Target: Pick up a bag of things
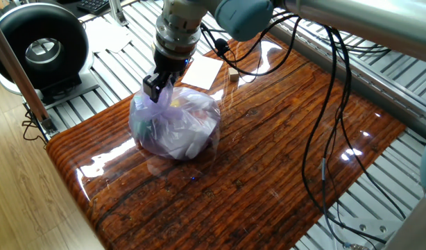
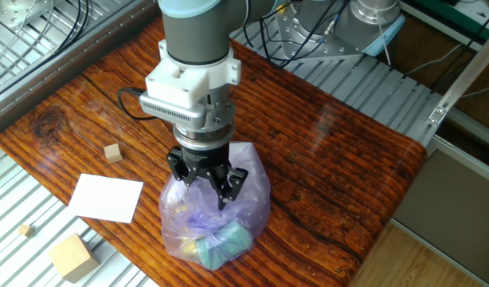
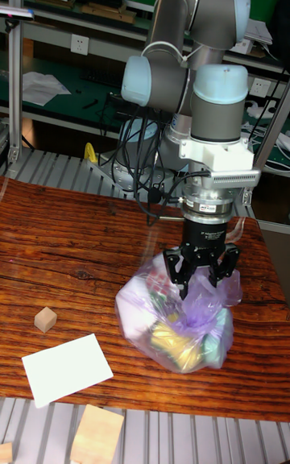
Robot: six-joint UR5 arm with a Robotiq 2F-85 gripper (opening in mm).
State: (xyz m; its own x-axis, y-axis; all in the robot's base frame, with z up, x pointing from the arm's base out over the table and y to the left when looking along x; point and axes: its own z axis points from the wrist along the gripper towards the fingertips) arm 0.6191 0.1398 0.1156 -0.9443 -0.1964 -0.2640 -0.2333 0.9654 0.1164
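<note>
The robot's black three-finger hand [image 2: 206,178] is positioned, fingers apart, around the twisted top of a translucent pale-lilac plastic bag [image 2: 217,209] resting on the glossy wooden bench [image 2: 324,135], beside a white paper sheet [image 2: 106,198].

Whether the end effector [image 2: 206,177] is in actual contact with the bag [image 2: 217,211]'s twisted top cannot be told. Crumpled plastic blurs the contents. The worktop [image 3: 72,246]'s left part is cut off by the tall view's edge.
</note>
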